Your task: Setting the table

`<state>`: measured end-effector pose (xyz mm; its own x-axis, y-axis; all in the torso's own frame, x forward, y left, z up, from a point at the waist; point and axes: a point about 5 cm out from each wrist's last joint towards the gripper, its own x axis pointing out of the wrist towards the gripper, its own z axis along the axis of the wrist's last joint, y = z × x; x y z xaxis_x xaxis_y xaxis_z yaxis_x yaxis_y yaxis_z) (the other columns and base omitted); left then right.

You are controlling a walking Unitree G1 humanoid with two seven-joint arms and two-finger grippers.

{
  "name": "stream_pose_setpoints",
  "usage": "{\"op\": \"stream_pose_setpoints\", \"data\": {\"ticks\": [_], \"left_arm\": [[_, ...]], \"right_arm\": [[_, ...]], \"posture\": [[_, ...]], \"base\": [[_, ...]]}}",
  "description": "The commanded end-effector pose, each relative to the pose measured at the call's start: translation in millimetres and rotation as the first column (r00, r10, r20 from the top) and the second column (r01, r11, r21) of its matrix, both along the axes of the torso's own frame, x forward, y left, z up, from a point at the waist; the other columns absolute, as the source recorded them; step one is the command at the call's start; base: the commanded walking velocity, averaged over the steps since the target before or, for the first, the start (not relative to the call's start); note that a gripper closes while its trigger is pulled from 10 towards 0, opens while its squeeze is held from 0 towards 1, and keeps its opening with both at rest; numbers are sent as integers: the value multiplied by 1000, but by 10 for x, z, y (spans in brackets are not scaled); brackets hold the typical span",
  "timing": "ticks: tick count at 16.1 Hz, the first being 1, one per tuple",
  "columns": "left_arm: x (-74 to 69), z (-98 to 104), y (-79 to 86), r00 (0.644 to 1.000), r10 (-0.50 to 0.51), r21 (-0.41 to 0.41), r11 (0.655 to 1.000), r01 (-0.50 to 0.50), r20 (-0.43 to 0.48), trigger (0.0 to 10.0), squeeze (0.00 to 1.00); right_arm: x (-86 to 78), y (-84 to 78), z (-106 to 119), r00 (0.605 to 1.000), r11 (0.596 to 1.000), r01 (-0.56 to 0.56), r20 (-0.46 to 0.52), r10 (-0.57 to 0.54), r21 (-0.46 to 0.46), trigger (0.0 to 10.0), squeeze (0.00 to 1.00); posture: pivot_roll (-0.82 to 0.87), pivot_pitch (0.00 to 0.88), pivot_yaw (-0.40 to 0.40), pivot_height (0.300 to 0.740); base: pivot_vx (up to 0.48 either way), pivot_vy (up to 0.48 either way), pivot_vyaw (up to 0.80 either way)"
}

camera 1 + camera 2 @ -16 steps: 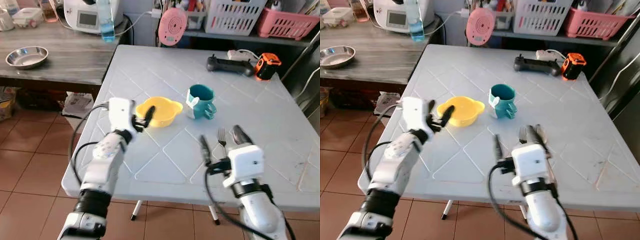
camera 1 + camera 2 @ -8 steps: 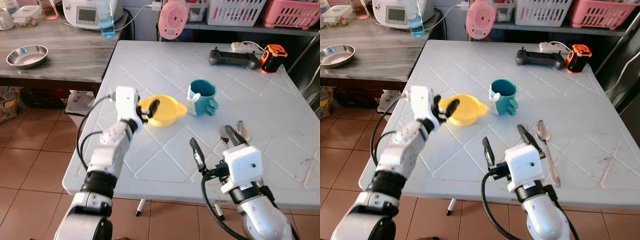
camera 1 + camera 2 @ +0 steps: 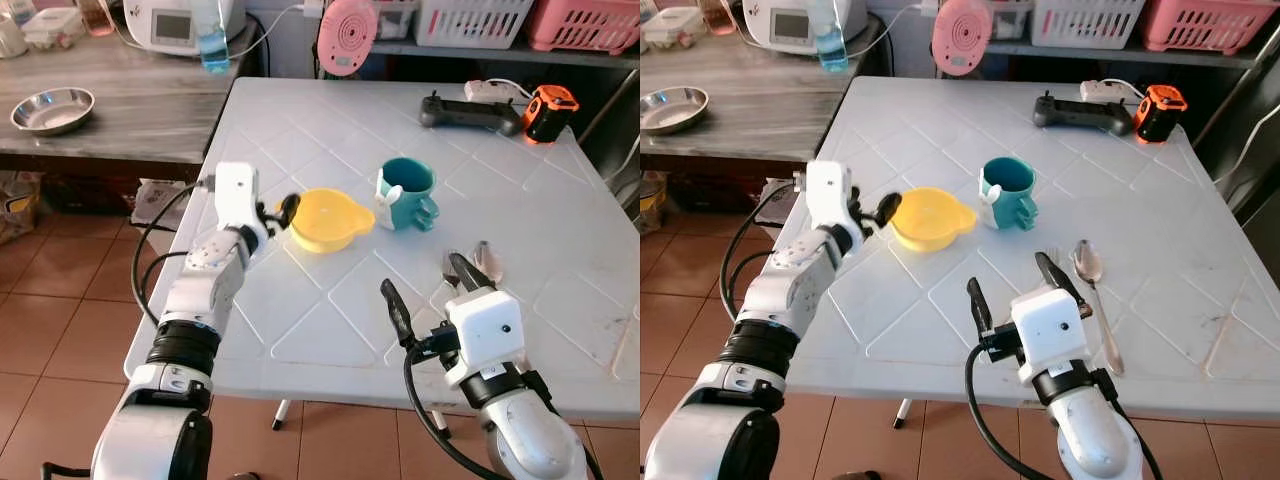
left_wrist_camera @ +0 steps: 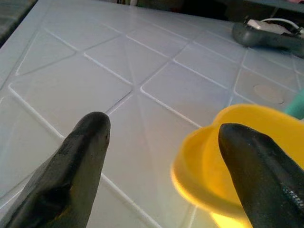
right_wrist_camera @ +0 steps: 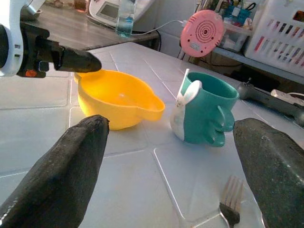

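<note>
A yellow bowl (image 3: 325,220) with small handles sits left of centre on the white table (image 3: 300,330). A teal mug (image 3: 405,193) stands just to its right. My left gripper (image 3: 280,213) is open at the bowl's left handle, and in the left wrist view the bowl (image 4: 237,156) lies by one finger (image 4: 256,171). A fork (image 3: 1050,258) and a spoon (image 3: 1095,300) lie near the front right. My right gripper (image 3: 1007,275) hovers open over them, partly hiding the fork. The right wrist view faces the bowl (image 5: 116,97) and mug (image 5: 204,114).
A black controller (image 3: 470,112) and an orange tape measure (image 3: 548,103) lie at the table's far right. A wooden counter (image 3: 120,120) on the left holds a steel bowl (image 3: 52,110) and a bottle (image 3: 213,40). Baskets (image 3: 470,25) and a pink round device (image 3: 345,40) stand behind.
My left gripper has drawn back to the left, from over the bowl's rim to its left handle. The right gripper has hardly moved. The bowl stays in place.
</note>
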<state>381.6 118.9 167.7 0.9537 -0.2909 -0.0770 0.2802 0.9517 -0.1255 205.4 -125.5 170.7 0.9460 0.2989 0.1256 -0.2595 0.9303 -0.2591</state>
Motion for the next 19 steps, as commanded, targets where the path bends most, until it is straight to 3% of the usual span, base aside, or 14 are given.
{"op": "stream_pose_setpoints", "data": {"ticks": [1, 4, 5, 7, 8, 10, 15, 16, 17, 19], "left_arm": [[21, 22, 29, 1000, -10, 16, 1000, 10, 2, 10000, 1000], [43, -24, 42, 999, -15, 24, 1000, 16, -43, 10000, 1000], [47, -7, 5, 998, -40, 0, 999, 40, -55, 10000, 0], [55, 25, -34, 995, -67, -42, 997, 64, -79, 10000, 0], [58, 55, -101, 981, -130, -160, 981, 106, -147, 10000, 0], [70, 106, -111, 972, -172, -186, 972, 141, -163, 10000, 0], [65, 155, -64, 948, -253, -133, 964, 231, -190, 10000, 0], [64, 153, -53, 947, -257, -125, 964, 236, -194, 2784, 0], [62, 152, -39, 946, -263, -114, 963, 245, -188, 0, 0], [36, 144, -51, 936, -300, -90, 954, 288, -185, 0, 0]], "right_arm": [[-14, 4, 52, 1000, 1000, -10, 15, 10, 0, 10000, 0], [0, 29, 40, 1000, 1000, -22, 10, 22, 0, 10000, 0], [-1, 42, 37, 1000, 1000, -29, 10, 29, -8, 10000, 0], [-3, 52, 36, 999, 999, -34, 10, 34, -14, 10000, 0], [-7, 45, 42, 999, 999, -27, 18, 28, -17, 10000, 0], [-3, 38, 69, 999, 1000, -24, 25, 24, 1, 10000, 0], [32, 27, 63, 999, 1000, -28, 22, 27, 8, 10000, 0], [39, 31, 57, 999, 1000, -31, 22, 30, 5, 10000, 0], [45, 37, 53, 999, 999, -35, 22, 35, 1, 10000, 0], [54, 39, 53, 999, 999, -40, 18, 40, 0, 10000, 0]], "posture": [[89, 149, -2, 740], [89, 149, -2, 740], [102, 151, -14, 740], [102, 150, -14, 740], [102, 150, -16, 740], [104, 148, -15, 740], [114, 144, -13, 740], [118, 138, -16, 740], [118, 138, -16, 740], [119, 136, -19, 740]], "base": [[0, 0, 0], [0, 0, 0], [0, 0, 0], [0, 0, 0], [0, 0, 0], [0, 0, 0], [0, 0, 0], [0, 0, 0], [0, 0, 0], [0, 0, 0]]}}
